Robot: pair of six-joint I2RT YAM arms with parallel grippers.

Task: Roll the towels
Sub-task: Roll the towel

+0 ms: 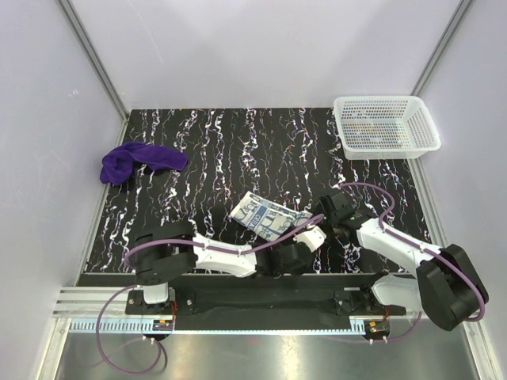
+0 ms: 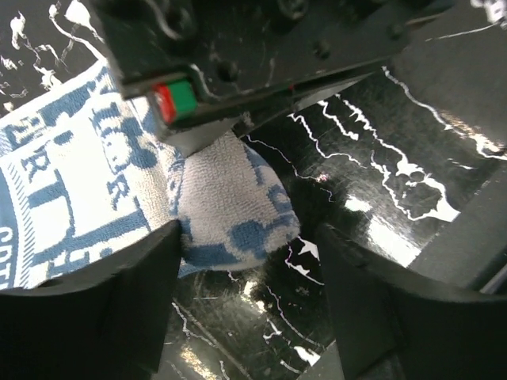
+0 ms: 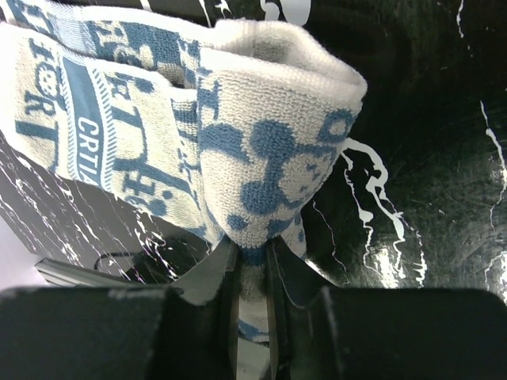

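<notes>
Right gripper (image 3: 252, 265) clamped on patterned towel (image 3: 150, 103) fold | left gripper (image 2: 249, 257) jaws apart around its corner | left arm stretched low

The top external camera looked down from above and behind the left arm (image 1: 214, 255) and right arm (image 1: 396, 244), their bases along the bottom of the frame, and took in the whole marbled tabletop (image 1: 238, 142) from well back. The left wrist camera sat very near the tabletop, looking out past its own jaws at the patterned towel (image 2: 230, 206) left of centre. The right wrist camera, nearer still, faced the same towel (image 3: 269, 150) in its upper half; all three views shared that towel and the surface beside it.
</notes>
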